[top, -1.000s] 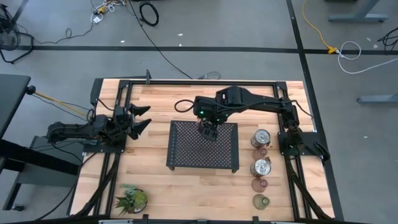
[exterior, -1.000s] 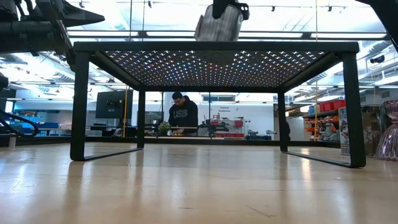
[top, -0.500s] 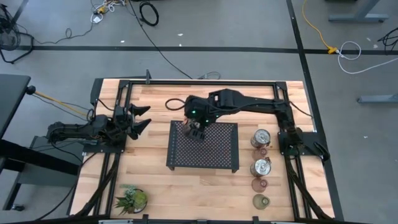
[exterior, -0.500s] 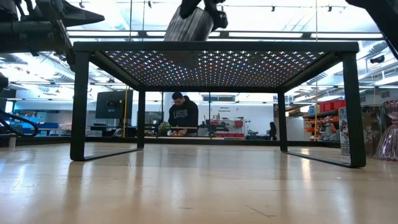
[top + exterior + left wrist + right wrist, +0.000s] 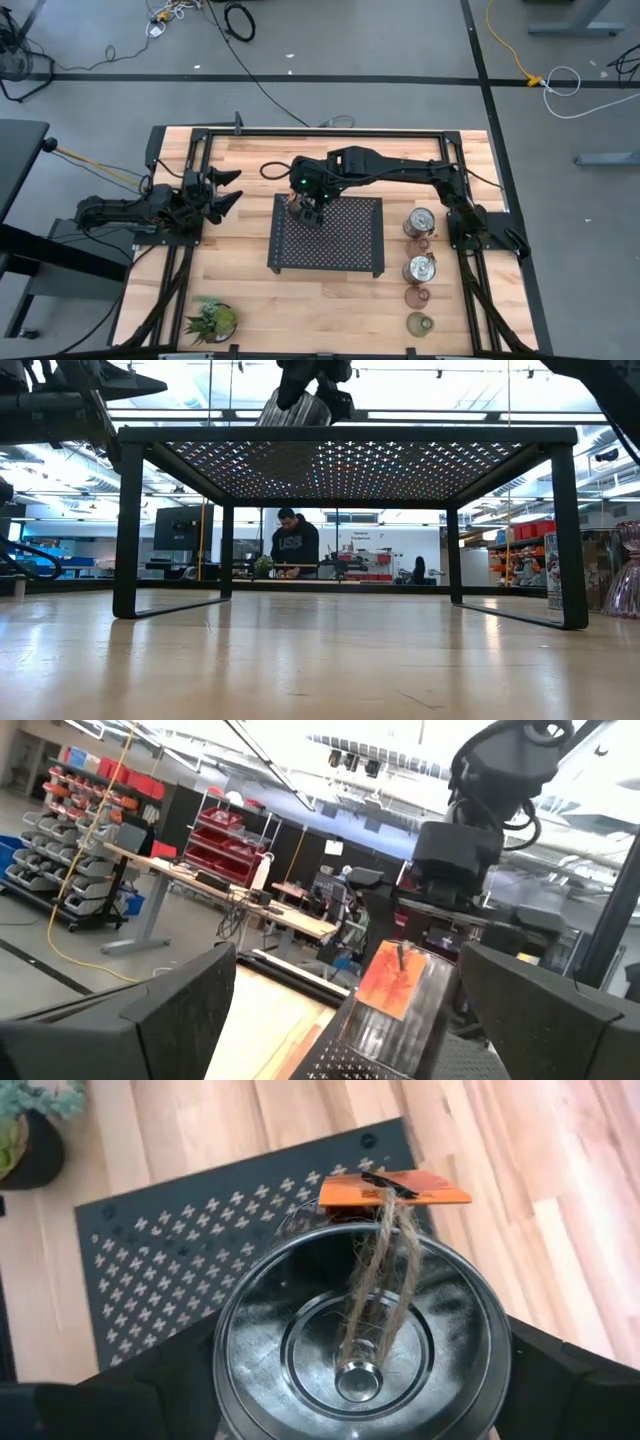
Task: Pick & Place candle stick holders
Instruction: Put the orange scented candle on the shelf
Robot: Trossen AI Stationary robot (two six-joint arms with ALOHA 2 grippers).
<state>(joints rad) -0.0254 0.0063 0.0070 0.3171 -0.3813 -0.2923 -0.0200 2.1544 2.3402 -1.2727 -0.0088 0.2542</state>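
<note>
My right gripper point(image 5: 308, 208) is shut on a shiny silver candle stick holder point(image 5: 360, 1340) with a twine loop and an orange tag point(image 5: 395, 1188). It hangs low over the far left corner of the black mesh tray point(image 5: 340, 245). In the low view the holder point(image 5: 292, 407) is tilted just above the tray top point(image 5: 350, 434). Two more silver holders point(image 5: 420, 222) point(image 5: 421, 268), two pinkish ones point(image 5: 416, 296) and a greenish one point(image 5: 418, 323) stand in a row on the table to the tray's right. My left gripper point(image 5: 228, 190) waits open at the table's left. My right gripper pinches the silver holder by two opposite sides of its round outer wall point(image 5: 222, 1370), one finger point(image 5: 150, 1400) on each side. The fingers slant down from above. The holder sits tilted, its mouth toward the wrist; whether its base touches the tray I cannot tell.
A small potted plant point(image 5: 212, 320) stands at the near left corner. The tray stands on legs point(image 5: 126, 520) with open space under it. Bare wood lies left of and in front of the tray. A person point(image 5: 294, 545) is in the room far behind.
My right gripper has carried the silver holder from over the tray's far middle toward the table's left edge and slightly down, to the tray's far left corner. The holder, upright before, now tilts.
</note>
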